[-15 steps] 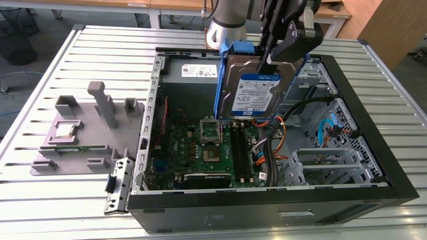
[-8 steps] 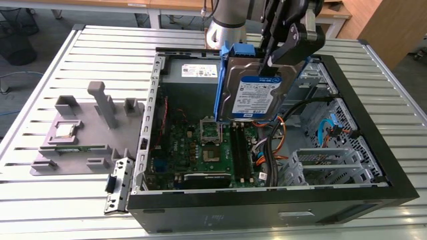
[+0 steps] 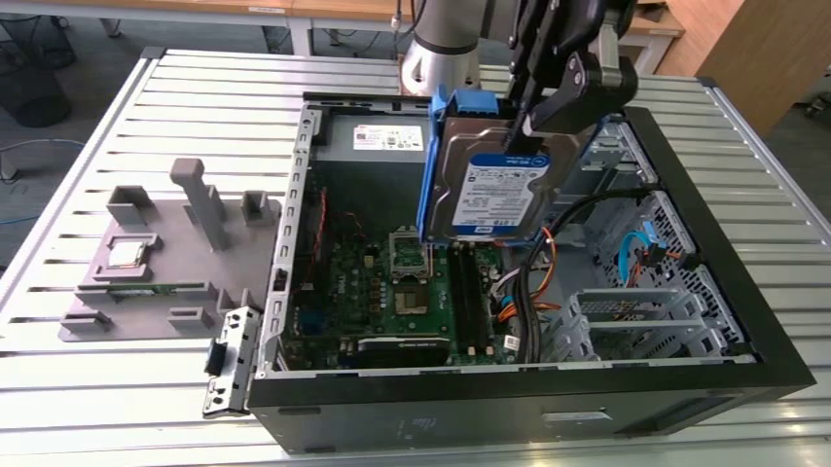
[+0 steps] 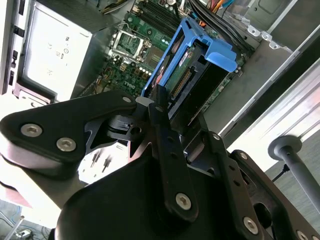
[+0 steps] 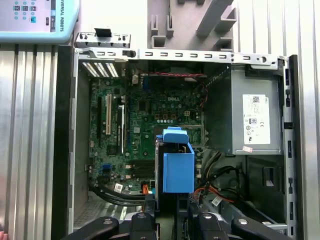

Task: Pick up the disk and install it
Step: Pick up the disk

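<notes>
Grey plastic holder [image 3: 156, 263] lies on the metal table [image 3: 78, 399] at the exterior view's left, just beside the open computer case [image 3: 520, 404]. Over the green board [image 3: 389, 292] inside the case the disk [image 3: 500, 190] hangs on edge, and the gripper [image 3: 526, 131] pinches its upper end.

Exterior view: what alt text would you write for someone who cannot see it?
A black robot pincer holds a silver disk in a blue bracket upright above an open computer case, over its green motherboard. The case lies on a slatted metal table, with a grey fixture at the exterior view's left.
</notes>
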